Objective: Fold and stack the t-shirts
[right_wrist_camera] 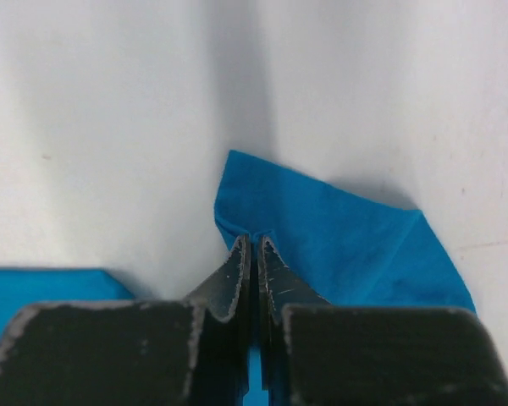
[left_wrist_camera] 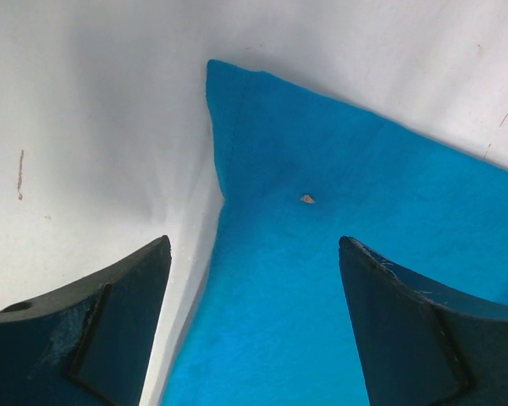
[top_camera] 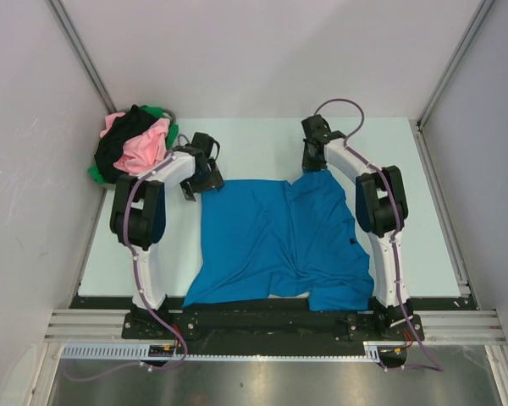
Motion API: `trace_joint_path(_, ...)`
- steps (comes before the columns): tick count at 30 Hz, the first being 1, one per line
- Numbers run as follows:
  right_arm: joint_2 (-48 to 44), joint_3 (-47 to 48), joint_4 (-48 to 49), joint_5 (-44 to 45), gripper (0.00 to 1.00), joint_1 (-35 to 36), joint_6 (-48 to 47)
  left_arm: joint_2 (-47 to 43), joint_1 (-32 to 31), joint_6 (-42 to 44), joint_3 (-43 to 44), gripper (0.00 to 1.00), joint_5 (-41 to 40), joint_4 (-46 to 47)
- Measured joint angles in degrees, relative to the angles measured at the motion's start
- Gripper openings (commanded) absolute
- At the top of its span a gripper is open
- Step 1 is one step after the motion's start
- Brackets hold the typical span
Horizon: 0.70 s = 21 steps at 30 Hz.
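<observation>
One heap of pink, black and green t-shirts (top_camera: pixel 135 148) sits left of the left gripper (left_wrist_camera: pixel 252 254), which hangs spread above a corner of the single blue t-shirt (top_camera: pixel 275 245), bare table (left_wrist_camera: pixel 85 101) ahead. The right gripper (right_wrist_camera: pixel 251 244) pinches that shirt's edge, bare table beyond.

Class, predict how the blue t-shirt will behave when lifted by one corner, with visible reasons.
Probably floppy: the blue t-shirt lies rumpled and creased. Likely to drape and drag, since the right gripper pinches only one corner.

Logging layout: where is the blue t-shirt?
Top view: blue t-shirt spread across the table centre, its far right corner pinched by the right gripper.
</observation>
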Motion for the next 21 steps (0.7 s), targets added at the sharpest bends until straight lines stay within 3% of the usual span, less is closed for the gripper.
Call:
trace_joint_path(6, -2.1, 0.7, 5.5, 7.7, 0.00, 6.5, -7.6, -1.9, 0.5, 0.0, -1.4, 0.86, 0.0, 0.7)
trace_joint_path(7, -2.9, 0.5, 6.4, 9.1, 0.05, 8.1, -9.4, -2.5, 0.5, 0.0, -1.7, 0.85, 0.0, 0.8)
trace_joint_path(8, -3.5, 0.4, 7.1, 10.2, 0.15, 9.7, -11.0, -3.1, 0.6, 0.0, -2.1, 0.85, 0.0, 1.0)
trace_joint_path(9, -3.9, 0.4, 7.7, 11.3, 0.51, 11.0, -12.8, -3.5, 0.7, 0.0, -2.4, 0.85, 0.0, 1.2)
trace_joint_path(11, -4.1, 0.4, 8.1, 13.4, 0.96, 13.9, -15.5, -4.7, 0.7, 0.0, -4.0, 0.85, 0.0, 2.3)
trace_joint_path(16, -4.1, -1.2, 7.8, 20.2, 1.00, 17.1, -20.1, -5.4, 0.7, -0.1, -7.6, 0.86, 0.6, 3.5)
trace_joint_path(21, -4.0, -1.2, 7.5, 22.4, 1.00, 13.8, -20.2, -5.4, 0.7, -0.1, -8.6, 0.85, 1.5, 4.1)
